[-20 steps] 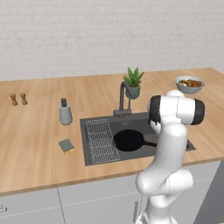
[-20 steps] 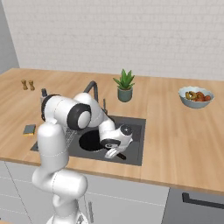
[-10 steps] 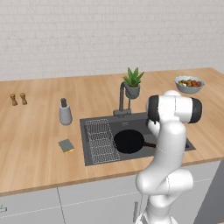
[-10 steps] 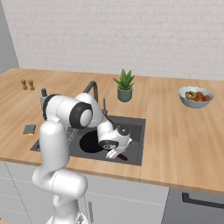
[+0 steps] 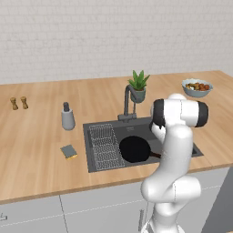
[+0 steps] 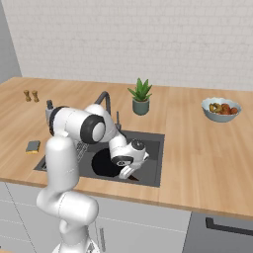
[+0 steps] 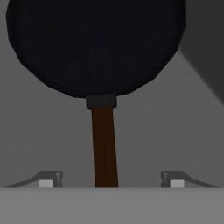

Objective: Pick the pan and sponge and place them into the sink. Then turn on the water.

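Note:
The black pan point(image 5: 135, 149) lies flat on the floor of the dark sink point(image 5: 141, 129), beside the wire rack point(image 5: 104, 145). In the hand view the pan point(image 7: 96, 43) fills the top and its brown handle point(image 7: 104, 148) runs down between my fingertips point(image 7: 48, 179), which stand wide apart without touching it. My gripper point(image 6: 129, 173) hangs low in the sink point(image 6: 153, 158), open, over the handle's end. On the counter left of the basin rests the grey-green sponge point(image 5: 68, 151), far from the gripper. The dark faucet point(image 5: 129, 102) stands behind the basin with no water running.
A grey dispenser point(image 5: 68, 117) stands behind the sponge. A potted plant point(image 5: 138, 86) sits next to the faucet, and a fruit bowl point(image 5: 196, 87) at the far right. Two small shakers point(image 5: 18, 103) stand at the far left. My arm arches over the sink's right half.
The jaws have opened and let go of the pan's handle. The pan stays on the sink floor, and the arm has barely moved.

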